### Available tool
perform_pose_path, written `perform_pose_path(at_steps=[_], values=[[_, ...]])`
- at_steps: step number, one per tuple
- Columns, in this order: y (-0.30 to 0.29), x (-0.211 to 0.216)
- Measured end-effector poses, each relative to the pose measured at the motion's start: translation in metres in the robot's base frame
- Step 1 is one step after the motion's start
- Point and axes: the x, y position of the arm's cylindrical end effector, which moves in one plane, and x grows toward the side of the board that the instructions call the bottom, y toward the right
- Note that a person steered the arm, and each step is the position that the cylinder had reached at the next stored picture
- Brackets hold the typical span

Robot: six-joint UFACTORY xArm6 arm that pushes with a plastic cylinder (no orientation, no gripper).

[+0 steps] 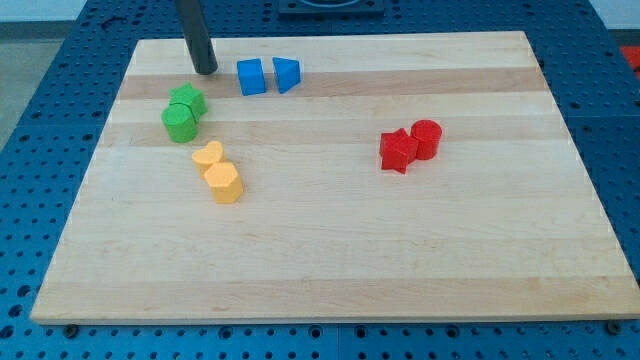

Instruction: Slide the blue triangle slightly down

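Camera view: my tip [206, 70] rests left of blue triangle [286, 75], near board [330, 260] top edge.

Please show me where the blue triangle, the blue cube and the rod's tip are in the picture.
blue triangle [287, 75]: camera view, on its front face.
blue cube [251, 77]: camera view, on its front face.
my tip [206, 71]: camera view, the rod's very end, left of the blue cube.

My rod comes in from the view's top edge, upper left, dark and straight, leaning slightly so the lower end sits a bit further right than where it enters. My tip [206, 71] is down at board level in the upper-left area. Only the rod's lower stretch shows; the arm above is cropped out.
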Motion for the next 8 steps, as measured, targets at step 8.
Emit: perform_pose_path(at_steps=[8], values=[[0.127, 0.047]])
